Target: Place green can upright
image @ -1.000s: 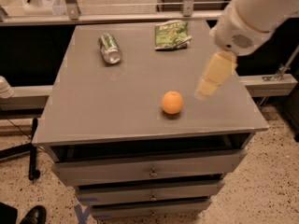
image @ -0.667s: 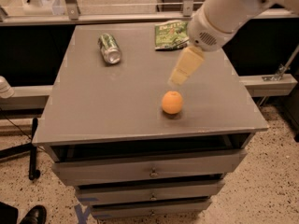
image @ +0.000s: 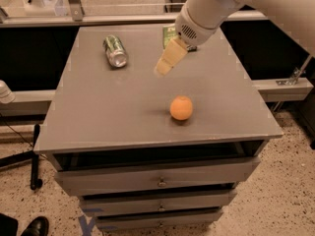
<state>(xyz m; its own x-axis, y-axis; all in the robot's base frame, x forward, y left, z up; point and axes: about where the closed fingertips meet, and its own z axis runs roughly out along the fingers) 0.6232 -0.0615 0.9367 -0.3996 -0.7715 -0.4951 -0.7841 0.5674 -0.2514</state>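
Gripper (image: 162, 69) has shifted across the tabletop (image: 113, 117) within the last 1 second. It was above the right edge, level with the orange (image: 181, 107), and now hangs over the far half of the surface, near the centre line and pointing down and to the left. Green can (image: 115, 50) has not moved in that time. It lies on its side near the far left corner, with 1 silver end facing the front edge, and it is clear of the gripper with bare tabletop between them. Orange is likewise unmoved, sitting a little right of centre and well apart from the can. Snack bag (image: 169, 34) near the far edge is now largely hidden behind the arm, with only a green strip showing. Whether the gripper is open or closed cannot be told from this view. It shows as 1 pale wedge, nothing is seen in it, and it has no hold on the can. Assessment: the arm's travel has been toward the can, so the approach is under way, but no part of the task proper is done, since the can is neither gripped nor lifted nor stood on end. Remaining gap to the can is modest. The next move will likely need the gripper lined up across the can's round body, which could roll if nudged off centre.
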